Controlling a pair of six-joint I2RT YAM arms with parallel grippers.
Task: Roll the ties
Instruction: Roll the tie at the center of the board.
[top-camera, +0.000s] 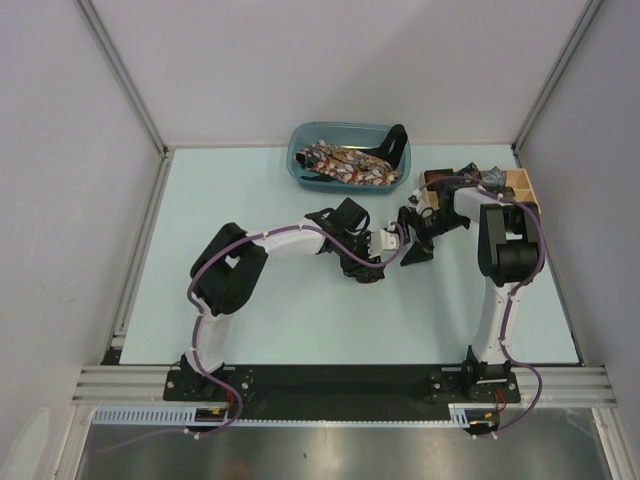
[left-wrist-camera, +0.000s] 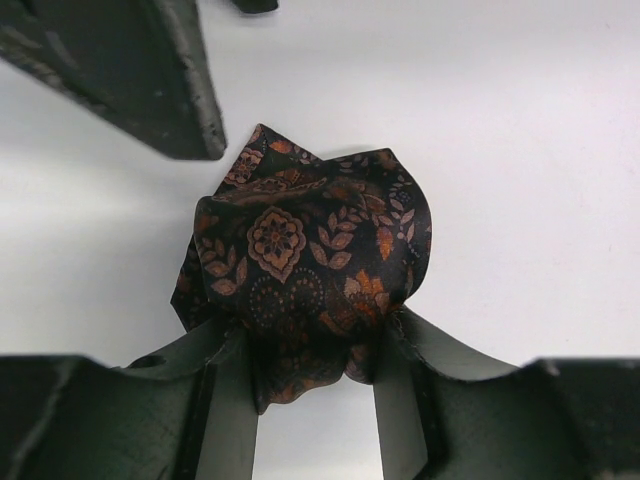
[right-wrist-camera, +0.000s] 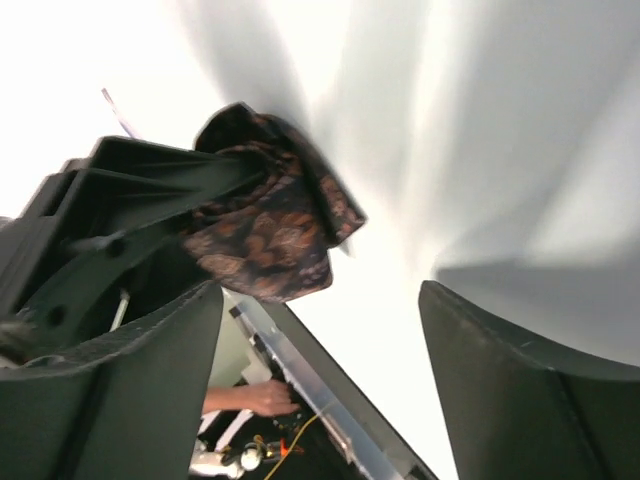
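Note:
A coiled dark brown tie (left-wrist-camera: 310, 250) with an orange floral print sits between the fingers (left-wrist-camera: 225, 400) of my left gripper (left-wrist-camera: 312, 350), which is shut on its lower end. In the right wrist view the same tie coil (right-wrist-camera: 270, 225) hangs at the tip of the left gripper, up and to the left of my right gripper (right-wrist-camera: 322, 290). The right gripper is open, with nothing between its fingers. In the top view the two grippers meet above the table's middle, left gripper (top-camera: 385, 243) facing right gripper (top-camera: 415, 235). One right finger (left-wrist-camera: 130, 70) shows at the left wrist view's top left.
A blue bin (top-camera: 300, 170) at the back centre holds loose patterned ties (top-camera: 345, 165) and a black strap. A wooden box (top-camera: 520, 185) at the back right holds rolled ties (top-camera: 490, 180). Metal frame posts stand at the table's corners.

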